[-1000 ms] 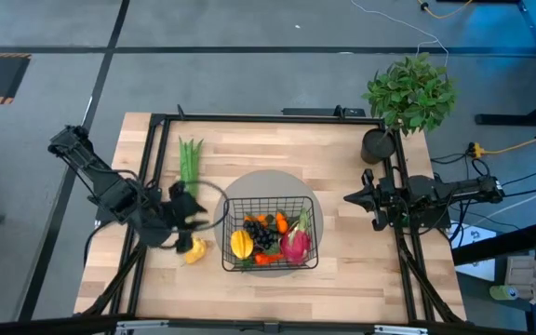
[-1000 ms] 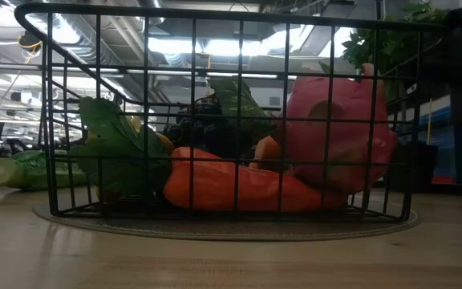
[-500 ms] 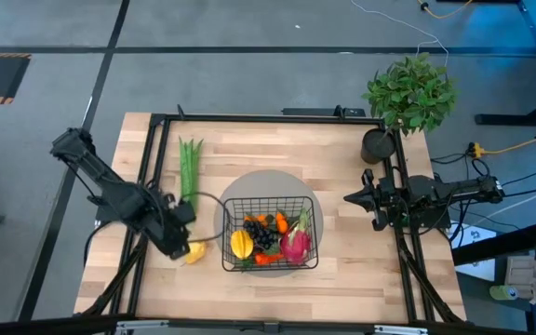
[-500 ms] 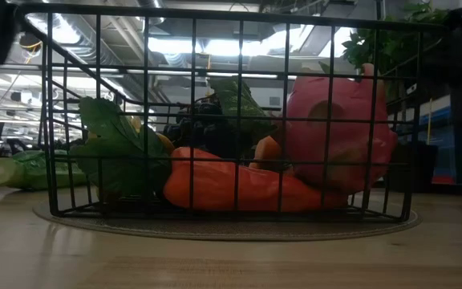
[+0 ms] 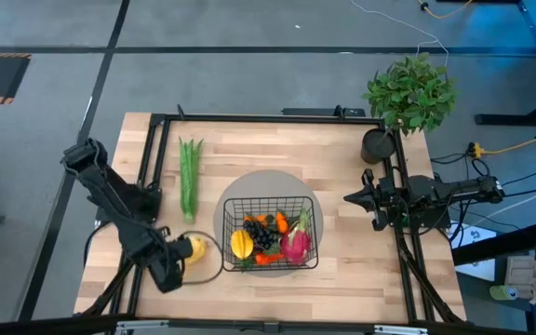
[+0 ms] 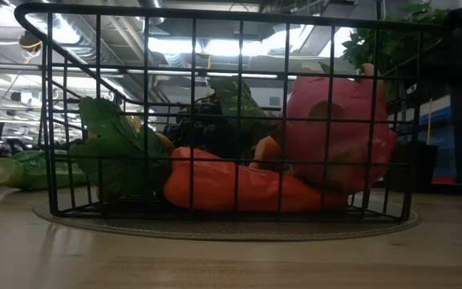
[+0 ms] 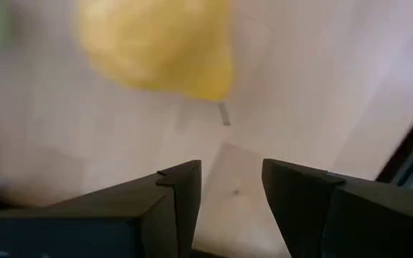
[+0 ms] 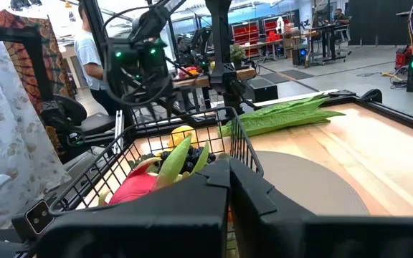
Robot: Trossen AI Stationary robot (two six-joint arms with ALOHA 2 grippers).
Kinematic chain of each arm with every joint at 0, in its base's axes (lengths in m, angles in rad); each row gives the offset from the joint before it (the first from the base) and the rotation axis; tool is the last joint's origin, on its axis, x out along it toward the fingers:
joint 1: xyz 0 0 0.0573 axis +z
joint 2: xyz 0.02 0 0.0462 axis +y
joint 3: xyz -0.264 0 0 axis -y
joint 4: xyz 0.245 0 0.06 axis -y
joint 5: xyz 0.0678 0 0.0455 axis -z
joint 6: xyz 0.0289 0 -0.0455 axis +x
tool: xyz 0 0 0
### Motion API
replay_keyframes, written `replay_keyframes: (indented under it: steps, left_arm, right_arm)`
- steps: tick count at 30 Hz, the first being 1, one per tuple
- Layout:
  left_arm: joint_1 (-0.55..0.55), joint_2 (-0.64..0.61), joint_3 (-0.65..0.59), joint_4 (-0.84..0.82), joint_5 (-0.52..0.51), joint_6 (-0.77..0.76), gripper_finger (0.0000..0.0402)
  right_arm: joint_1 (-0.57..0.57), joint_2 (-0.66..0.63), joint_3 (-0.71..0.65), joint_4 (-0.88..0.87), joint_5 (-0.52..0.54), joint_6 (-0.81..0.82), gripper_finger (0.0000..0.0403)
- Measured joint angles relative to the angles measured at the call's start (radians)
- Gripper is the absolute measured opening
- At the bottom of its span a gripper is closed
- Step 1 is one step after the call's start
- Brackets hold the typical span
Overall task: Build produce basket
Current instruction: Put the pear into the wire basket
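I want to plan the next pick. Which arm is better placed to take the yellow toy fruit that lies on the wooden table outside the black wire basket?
The left. Its open gripper is right beside the yellow toy fruit, left of the black wire basket. The right gripper, shut, waits at the table's right edge, beyond the basket.

No text, label, brand, number or sign can be read in any view
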Motion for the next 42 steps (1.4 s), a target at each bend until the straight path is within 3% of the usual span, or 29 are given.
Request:
replay_keyframes:
  steps: [8, 20, 25, 42]
  left_arm:
    - [-0.095, 0.109, 0.000, 0.068, -0.183, -0.003, 0.0137]
    - [-0.131, 0.222, -0.001, 0.066, -0.191, -0.034, 0.0137]
    - [-0.128, 0.227, -0.001, 0.063, -0.267, -0.046, 0.0137]
    - [-0.121, 0.227, -0.001, 0.063, -0.245, -0.118, 0.0137]
  right_arm:
    - [0.000, 0.000, 0.000, 0.000, 0.000, 0.000, 0.0005]
    - [0.000, 0.000, 0.000, 0.000, 0.000, 0.000, 0.0005]
    - [0.000, 0.000, 0.000, 0.000, 0.000, 0.000, 0.0005]
    - [0.000, 0.000, 0.000, 0.000, 0.000, 0.000, 0.0005]
